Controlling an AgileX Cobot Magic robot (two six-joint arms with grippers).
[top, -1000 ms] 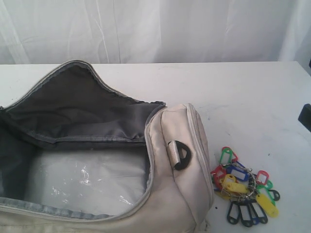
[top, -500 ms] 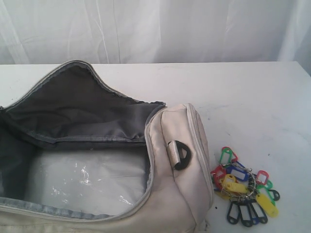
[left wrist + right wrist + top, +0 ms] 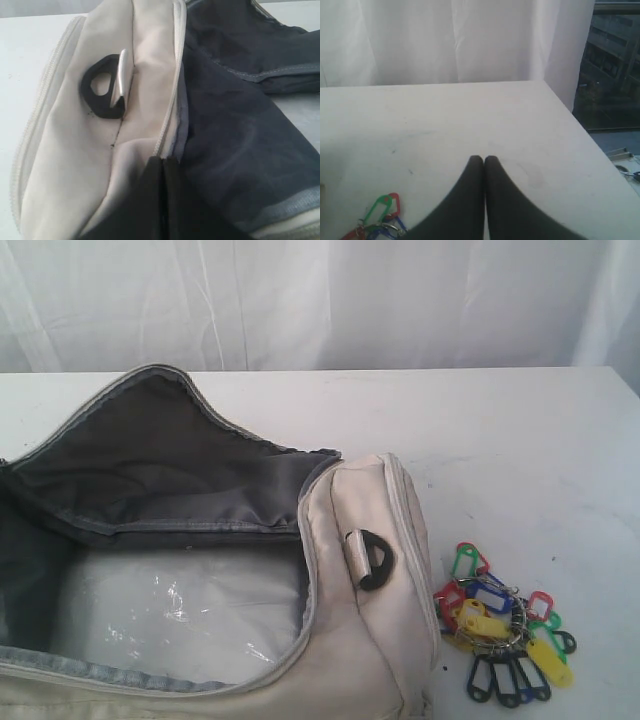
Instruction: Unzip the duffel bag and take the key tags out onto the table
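- Across table (image 3: 520, 440), same layout as a second ago, save at 3 o'clock edge of exterior view: dark shape there then, gone now.
- Unzipped and gaping toward 9 o'clock, bag (image 3: 370, 640), with dark lining (image 3: 150, 470) and clear plastic sheet (image 3: 190, 610) exposed inside; unmoved since earlier frames; cut off at 6 and 9 o'clock edges, full length unseen.
- Clenched, left claw (image 3: 164, 162), tips pressed together close over bag's zipper edge (image 3: 172, 100); nothing seen between them; contact with fabric hard to judge; out of exterior view.
- Clenched on nothing, right claw (image 3: 483, 160), above bare table, apart from tags; also out of exterior view.
- Out on table, tags (image 3: 500, 625), at 4 o'clock from bag's end and just beside it; same spot as before; only partly caught in right wrist view, cut off at frame edge.
- On bag's end, D-ring (image 3: 375, 560), unmoved; near left claw's tips in wrist view.
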